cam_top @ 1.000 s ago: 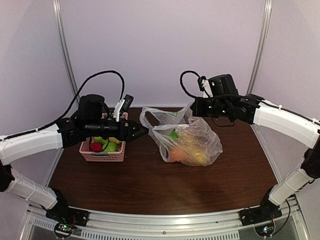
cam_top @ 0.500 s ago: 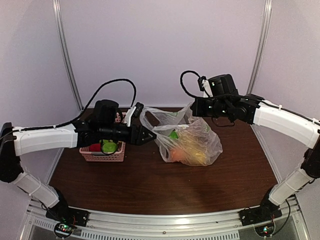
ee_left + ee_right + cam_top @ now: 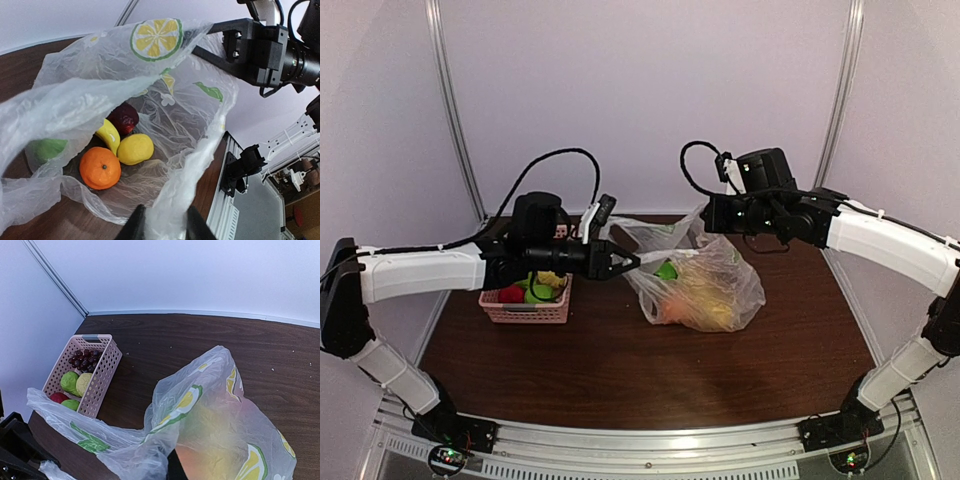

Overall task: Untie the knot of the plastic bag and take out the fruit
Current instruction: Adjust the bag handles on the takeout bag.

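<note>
Currently my right claw [image 3: 707, 214] is pinching the bag [image 3: 710, 285] rim; left claw [image 3: 628, 262] is straddling film, grip unclear; left arm moving in slowly, avoiding tears.

One bag [image 3: 705, 285], one basket [image 3: 525, 310]

Wears white shells on left arm [image 3: 420, 272] and right arm [image 3: 885, 243], black at joints and wrist heads; trails looping black cables at upper centre.
</note>
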{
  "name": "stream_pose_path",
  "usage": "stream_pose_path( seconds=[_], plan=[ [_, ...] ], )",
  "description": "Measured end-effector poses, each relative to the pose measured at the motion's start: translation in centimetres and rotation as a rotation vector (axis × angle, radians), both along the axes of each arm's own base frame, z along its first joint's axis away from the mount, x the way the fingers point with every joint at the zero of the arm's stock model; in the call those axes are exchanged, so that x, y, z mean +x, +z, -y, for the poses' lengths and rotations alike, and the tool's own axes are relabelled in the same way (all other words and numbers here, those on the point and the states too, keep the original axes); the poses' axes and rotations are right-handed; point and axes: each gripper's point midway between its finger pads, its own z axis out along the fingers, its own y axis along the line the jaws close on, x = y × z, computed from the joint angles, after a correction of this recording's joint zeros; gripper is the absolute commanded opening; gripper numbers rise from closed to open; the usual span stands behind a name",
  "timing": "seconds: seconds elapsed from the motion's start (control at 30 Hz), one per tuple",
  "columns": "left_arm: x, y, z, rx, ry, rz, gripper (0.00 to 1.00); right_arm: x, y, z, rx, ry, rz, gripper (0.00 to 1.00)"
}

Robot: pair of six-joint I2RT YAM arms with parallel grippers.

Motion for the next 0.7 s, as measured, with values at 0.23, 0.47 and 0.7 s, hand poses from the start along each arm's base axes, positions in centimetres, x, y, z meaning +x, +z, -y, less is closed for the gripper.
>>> stream_pose_path(
  seconds=[0.23,0.47,0.7],
  plan=[
    [-1.3,0.7,1.1,-0.016,-0.049,0.024,0.0,0.0,0.0,0.0,0.002,-0.003,0.0,0.0],
    [-8.0,0.2,5.1,0.016,-0.179,0.076,0.0,0.2,0.1,0.3,-0.002,-0.022,0.004,0.0],
    [-13.0,-0.2,8.1,0.026,-0.228,0.134,0.0,0.3,0.0,0.3,-0.003,-0.027,0.004,0.0]
  ],
)
